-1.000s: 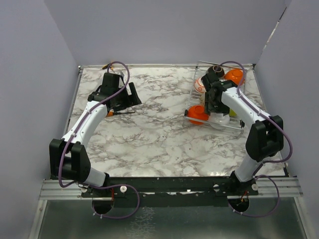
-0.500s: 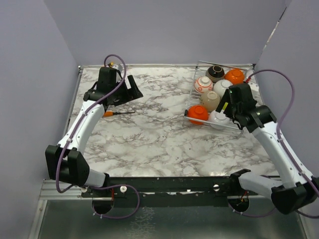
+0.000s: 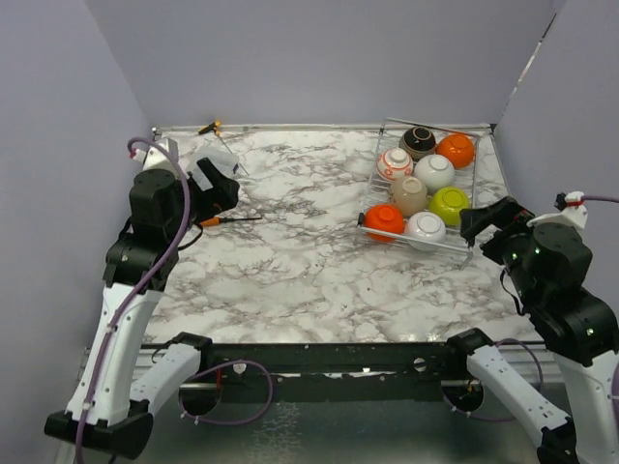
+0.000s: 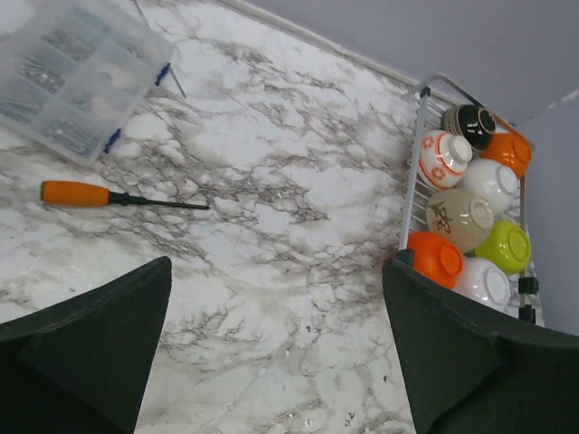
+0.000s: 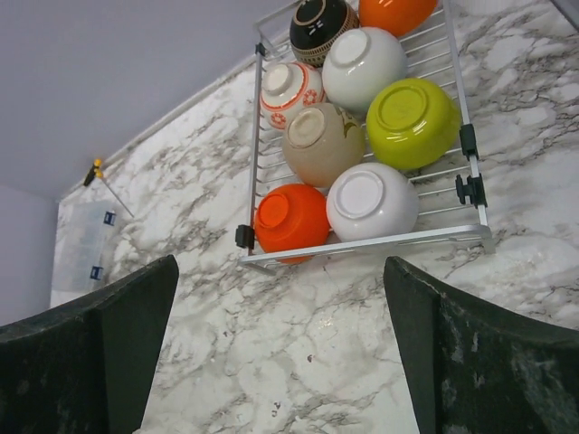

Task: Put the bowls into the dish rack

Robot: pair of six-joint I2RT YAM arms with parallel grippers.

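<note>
Silver wire of the dish rack point(image 5: 380, 240) cradles all eight bowls point(image 5: 321, 140), mostly foot-up and packed touching, so they drain and cannot roll. Loading looks finished to me. My right gripper point(image 5: 280, 262) hangs near its front rail, fingers spread, empty. My left gripper point(image 4: 276, 271) gapes too, well apart, near the screwdriver point(image 4: 90, 194).

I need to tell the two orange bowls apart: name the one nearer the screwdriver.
The orange bowl at the dish rack's near-left corner, beside a white bowl. The other orange bowl sits at the far-right corner, by the dark brown bowl.
</note>
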